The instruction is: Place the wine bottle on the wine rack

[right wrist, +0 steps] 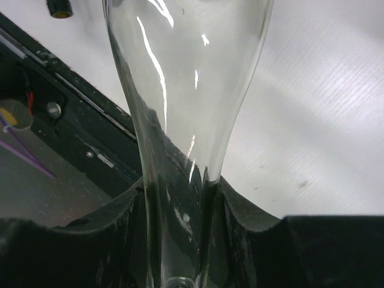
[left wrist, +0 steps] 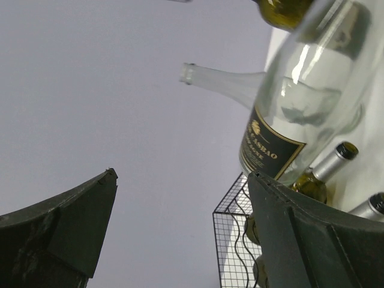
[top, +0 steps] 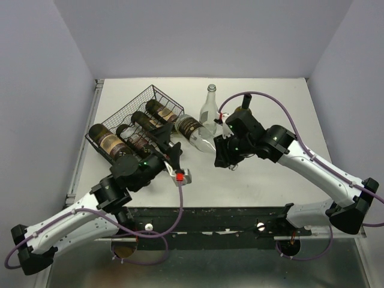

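A clear wine bottle (top: 195,133) with a dark label lies tilted, its base by the right edge of the black wire wine rack (top: 129,111). My right gripper (top: 223,145) is shut on its neck; in the right wrist view the glass neck (right wrist: 180,198) sits between the two fingers. My left gripper (top: 174,155) is open and empty, just in front of the rack and left of the bottle. In the left wrist view the bottle (left wrist: 300,90) is above the right finger (left wrist: 300,234) and the rack (left wrist: 231,240) is beside it.
Several dark bottles (top: 108,141) lie in the rack. An empty clear bottle (top: 209,103) stands upright behind the held one. A dark bottle (top: 245,103) stands behind my right arm. A black rail (top: 210,219) runs along the table's near edge.
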You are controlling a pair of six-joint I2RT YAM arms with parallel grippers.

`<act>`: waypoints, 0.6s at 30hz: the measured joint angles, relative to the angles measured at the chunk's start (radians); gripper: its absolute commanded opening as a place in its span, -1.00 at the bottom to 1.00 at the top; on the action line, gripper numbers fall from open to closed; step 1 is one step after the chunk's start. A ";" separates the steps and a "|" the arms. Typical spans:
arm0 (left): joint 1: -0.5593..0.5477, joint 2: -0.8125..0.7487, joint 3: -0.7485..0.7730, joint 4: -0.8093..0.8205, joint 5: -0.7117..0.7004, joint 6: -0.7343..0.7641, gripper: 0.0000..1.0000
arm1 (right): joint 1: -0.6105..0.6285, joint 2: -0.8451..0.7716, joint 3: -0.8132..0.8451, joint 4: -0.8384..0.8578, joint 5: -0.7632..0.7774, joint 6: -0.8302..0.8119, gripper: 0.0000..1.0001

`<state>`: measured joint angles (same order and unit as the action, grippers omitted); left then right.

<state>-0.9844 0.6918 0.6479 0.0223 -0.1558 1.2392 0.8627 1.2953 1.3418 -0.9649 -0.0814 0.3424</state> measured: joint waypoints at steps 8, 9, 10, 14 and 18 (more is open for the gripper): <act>-0.006 -0.254 0.101 0.005 0.015 -0.271 0.97 | 0.000 0.000 0.053 0.061 -0.086 0.016 -0.99; -0.006 -0.269 0.114 0.012 0.015 -0.307 0.97 | 0.000 0.000 0.056 0.074 -0.097 0.019 -0.99; -0.006 -0.285 0.126 0.019 0.014 -0.352 0.97 | 0.002 0.002 0.057 0.089 -0.106 0.023 -0.99; -0.006 -0.322 0.156 0.039 0.000 -0.525 0.97 | 0.030 0.022 0.059 0.156 -0.117 0.042 -0.99; -0.006 -0.348 0.179 0.042 -0.041 -0.710 0.97 | 0.103 0.099 0.068 0.239 -0.090 0.051 -0.99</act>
<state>-0.9905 0.3439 0.8272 0.0639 -0.1970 0.5293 0.9657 1.3945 1.4097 -0.7261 -0.1715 0.3931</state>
